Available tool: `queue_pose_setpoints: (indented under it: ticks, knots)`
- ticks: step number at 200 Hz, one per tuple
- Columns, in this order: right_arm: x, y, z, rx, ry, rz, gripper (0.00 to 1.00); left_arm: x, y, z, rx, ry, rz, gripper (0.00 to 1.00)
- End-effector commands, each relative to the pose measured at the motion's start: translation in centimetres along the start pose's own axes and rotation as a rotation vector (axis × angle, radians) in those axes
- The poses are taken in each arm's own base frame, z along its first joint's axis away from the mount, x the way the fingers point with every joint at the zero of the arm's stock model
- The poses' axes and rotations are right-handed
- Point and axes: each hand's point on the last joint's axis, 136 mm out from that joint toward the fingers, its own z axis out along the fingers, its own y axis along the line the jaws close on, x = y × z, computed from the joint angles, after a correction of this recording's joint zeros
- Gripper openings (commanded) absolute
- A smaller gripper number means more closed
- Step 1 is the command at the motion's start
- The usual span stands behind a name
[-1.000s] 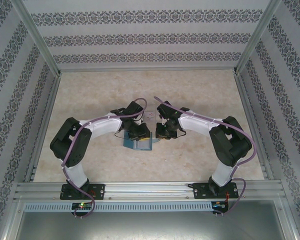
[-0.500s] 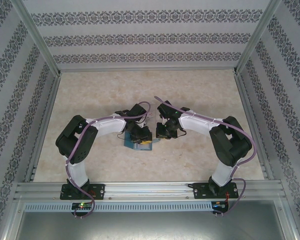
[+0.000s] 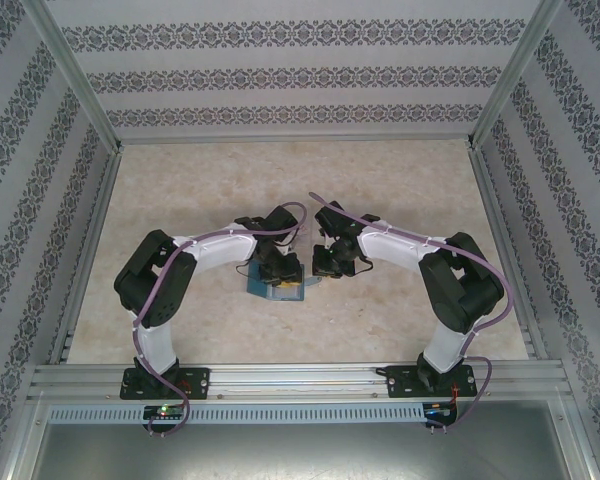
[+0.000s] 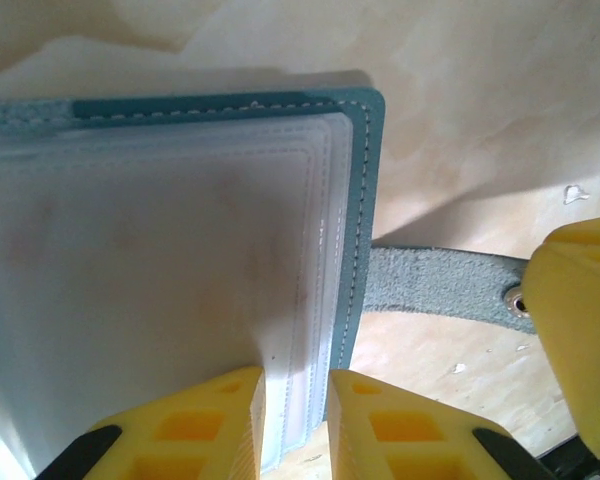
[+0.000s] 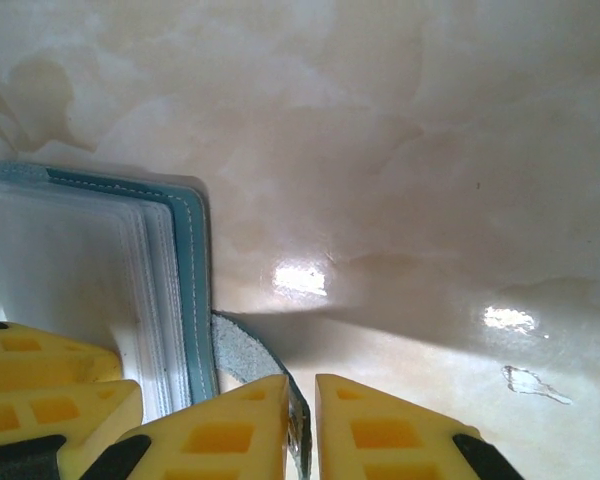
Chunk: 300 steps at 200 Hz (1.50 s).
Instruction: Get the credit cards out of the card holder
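At the table (image 3: 400, 190) centre sits your card holder (image 3: 277, 290). Your right gripper (image 5: 302, 400) clamps its strap tab (image 4: 440, 285). Your left gripper (image 4: 295, 405) straddles the pale sleeves (image 4: 160, 300); whether it pinches them, you cannot tell.

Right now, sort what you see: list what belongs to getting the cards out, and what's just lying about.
Belongs to the job:
card holder
clear sleeves, edge between the left gripper's fingers
strap tab, held by the right gripper

Just lying about:
pale flecks on the table
patterned walls
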Motion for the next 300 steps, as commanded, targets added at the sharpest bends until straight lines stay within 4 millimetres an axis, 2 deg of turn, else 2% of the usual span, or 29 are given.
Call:
queue_pose_setpoints:
  ticks: [1, 114, 146, 179, 226, 256, 300]
  knots:
    - [0.3, -0.3, -0.2, 0.005, 0.015, -0.004, 0.15, 0.9, 1.6, 0.5, -0.119, 0.034, 0.027, 0.25]
    - [0.3, -0.5, 0.0, 0.002, 0.018, -0.006, 0.15, 0.5, 3.1, -1.4, -0.375, -0.004, 0.105, 0.37]
    - [0.3, -0.6, 0.0, 0.000, 0.018, -0.004, 0.15, 0.2, 3.8, -2.6, -0.446, -0.018, 0.124, 0.41]
    - [0.3, -0.8, 0.0, -0.001, 0.017, -0.003, 0.15, 0.0, 3.9, -3.7, -0.481, -0.036, 0.139, 0.44]
    - [0.3, -0.8, -0.1, -0.002, 0.016, -0.003, 0.15, 0.0, 4.4, -4.4, -0.515, -0.039, 0.148, 0.45]
    - [0.2, -0.8, -0.2, -0.002, 0.013, -0.003, 0.15, 0.0, 4.3, -4.9, -0.515, -0.056, 0.148, 0.37]
    - [0.3, -1.0, -0.2, 0.007, 0.014, -0.002, 0.13, -0.2, 4.1, -5.6, -0.506, -0.094, 0.150, 0.16]
